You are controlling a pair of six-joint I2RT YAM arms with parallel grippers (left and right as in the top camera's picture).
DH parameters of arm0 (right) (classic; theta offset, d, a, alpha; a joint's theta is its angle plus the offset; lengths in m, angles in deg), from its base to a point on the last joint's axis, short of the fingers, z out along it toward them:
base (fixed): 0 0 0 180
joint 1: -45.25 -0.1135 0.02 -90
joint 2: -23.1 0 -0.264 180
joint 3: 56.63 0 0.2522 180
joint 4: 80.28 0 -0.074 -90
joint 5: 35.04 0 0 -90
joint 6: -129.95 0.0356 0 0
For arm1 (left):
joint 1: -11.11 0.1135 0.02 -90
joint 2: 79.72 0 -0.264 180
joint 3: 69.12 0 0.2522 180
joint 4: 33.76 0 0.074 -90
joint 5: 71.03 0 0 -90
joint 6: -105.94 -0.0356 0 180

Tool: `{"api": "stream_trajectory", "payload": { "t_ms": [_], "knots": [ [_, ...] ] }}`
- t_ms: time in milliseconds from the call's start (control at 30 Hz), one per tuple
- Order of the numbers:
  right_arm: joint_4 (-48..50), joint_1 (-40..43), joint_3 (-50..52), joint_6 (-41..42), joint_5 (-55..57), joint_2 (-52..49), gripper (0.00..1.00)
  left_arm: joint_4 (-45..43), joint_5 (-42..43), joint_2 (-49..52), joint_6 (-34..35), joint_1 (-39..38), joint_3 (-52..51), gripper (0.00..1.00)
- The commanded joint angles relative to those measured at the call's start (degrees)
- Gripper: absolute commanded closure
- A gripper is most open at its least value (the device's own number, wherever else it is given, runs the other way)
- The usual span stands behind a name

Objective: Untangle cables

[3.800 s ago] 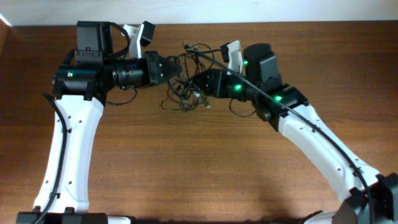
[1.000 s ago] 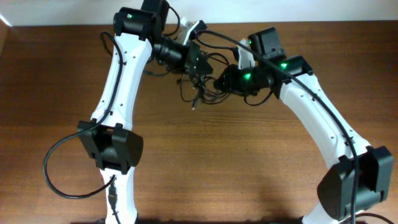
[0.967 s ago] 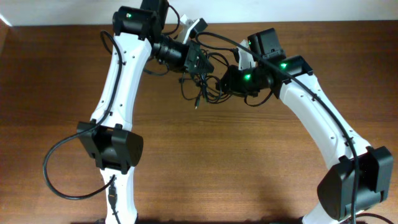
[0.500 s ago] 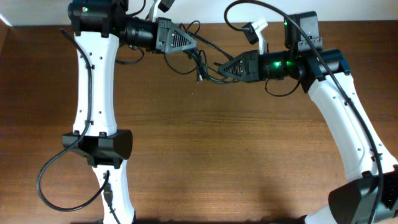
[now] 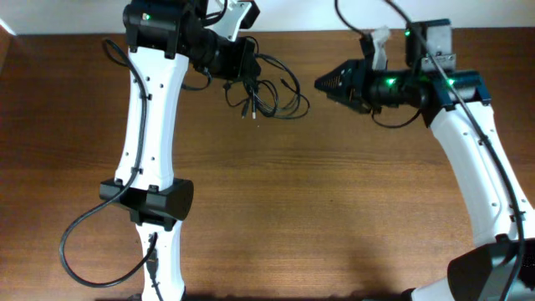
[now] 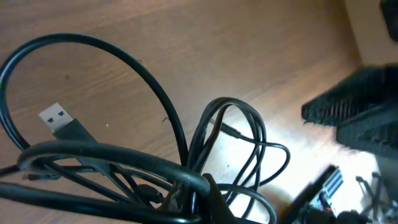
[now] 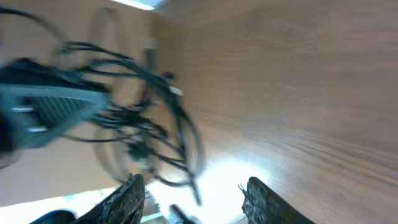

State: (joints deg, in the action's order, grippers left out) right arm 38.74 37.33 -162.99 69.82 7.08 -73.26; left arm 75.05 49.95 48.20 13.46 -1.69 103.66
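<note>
Left arm (image 5: 146, 109): white, reaches up the left side of the table (image 5: 292, 209), wrist bent toward centre at the far edge.

Left gripper (image 5: 249, 71): jaws closed on the cables (image 5: 272, 94). The clump gathers at the gripper tip.

Cables: one tangled bunch of thin black cords, far-centre of the table and just right of the left gripper. Loops spread to the right, and a couple of plug ends dangle on the near side. I cannot tell whether the lowest loops touch the wood. Left wrist view: cords cross close to the lens, with a USB-A plug (image 6: 62, 121) showing its metal end at the left and narrow loops hanging behind.

Right gripper (image 5: 322, 84): points left at the clump, apart from it with bare table between. Right wrist view: both fingers (image 7: 127, 199) spread wide, jaws open, nothing between them. The bunch sits blurred ahead, upper left.

Right arm (image 5: 476, 167): white, runs down the right side, green lights near the wrist.
</note>
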Motion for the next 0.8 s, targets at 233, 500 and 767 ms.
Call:
{"api": "stream_trajectory", "payload": {
  "t_ms": [233, 500, 767],
  "knots": [
    [-2.1, -12.4, 0.5, -2.4, 29.9, 0.1, 0.50, -1.2, -0.8, -2.1, 4.5, 0.2, 1.4, 1.00],
    [5.9, -13.3, 0.5, 1.5, 39.3, -3.4, 0.87, 0.0, 3.4, -2.1, 4.7, 0.2, 1.4, 1.00],
    [-3.0, -9.2, 0.4, -5.4, 32.5, -3.0, 0.95, -2.4, 22.2, -2.1, 1.7, 4.5, 1.4, 1.00]
  ]
}}
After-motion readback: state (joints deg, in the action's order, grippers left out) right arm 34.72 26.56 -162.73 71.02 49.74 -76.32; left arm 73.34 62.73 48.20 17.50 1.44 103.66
